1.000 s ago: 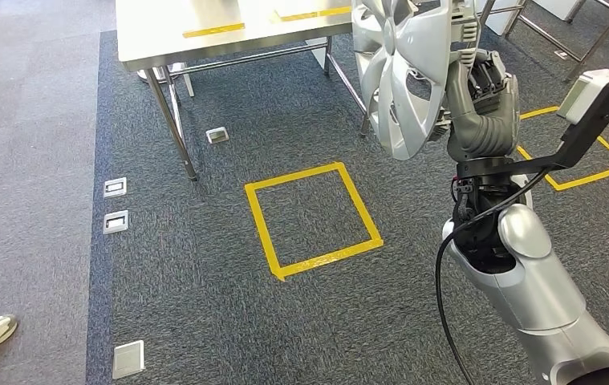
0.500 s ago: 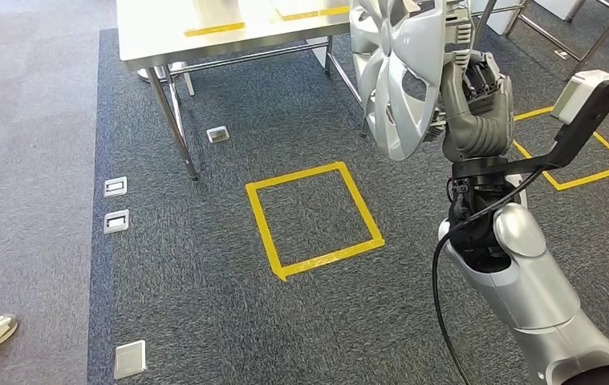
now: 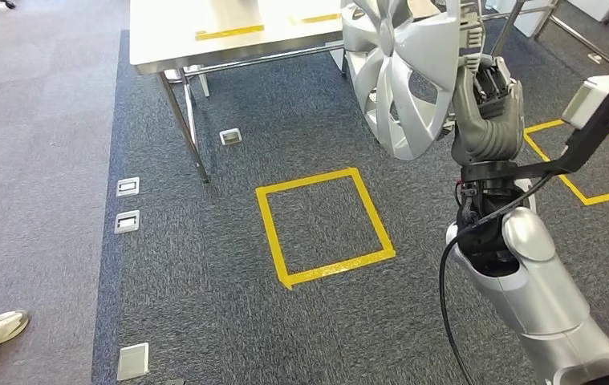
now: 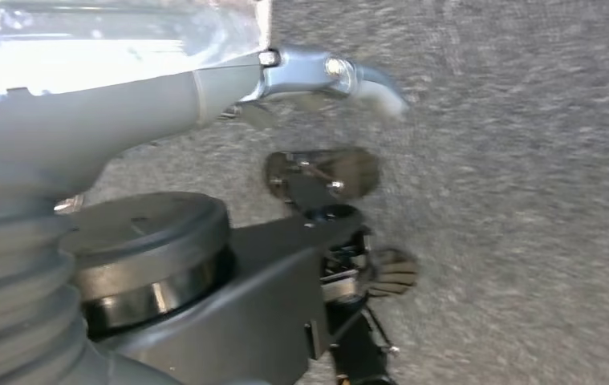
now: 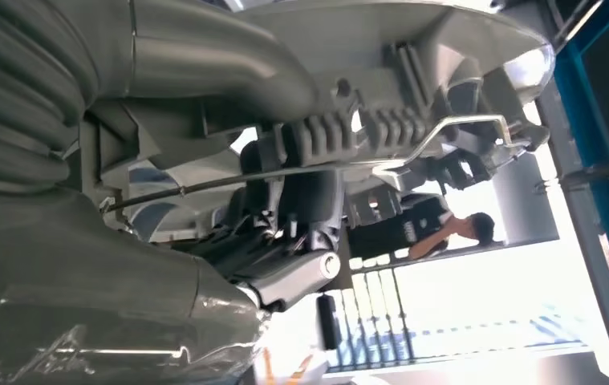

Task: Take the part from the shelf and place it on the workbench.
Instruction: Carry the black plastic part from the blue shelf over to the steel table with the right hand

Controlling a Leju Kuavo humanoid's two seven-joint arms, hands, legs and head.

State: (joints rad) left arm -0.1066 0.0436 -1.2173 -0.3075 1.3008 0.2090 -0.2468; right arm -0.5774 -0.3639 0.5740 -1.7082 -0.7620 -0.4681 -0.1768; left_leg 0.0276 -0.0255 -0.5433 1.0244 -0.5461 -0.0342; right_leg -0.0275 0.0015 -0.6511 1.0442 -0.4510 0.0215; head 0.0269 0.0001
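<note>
Hubcap [image 3: 401,72], silver and spoked, is up in the air in front of the robot, gripped at its rim by the right hand [image 3: 489,96], whose fingers [image 5: 301,200] curl over the ribbed back edge. It hangs just at the near corner of the steel table [image 3: 205,36], above the dark carpet and a yellow taped square [image 3: 325,224]. Left hand [image 4: 301,76] hangs over the carpet holding nothing, fingers apart.

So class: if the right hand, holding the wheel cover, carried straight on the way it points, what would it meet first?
Probably the workbench: the right hand holds the wheel cover up towards its near corner, though depth is unclear.
</note>
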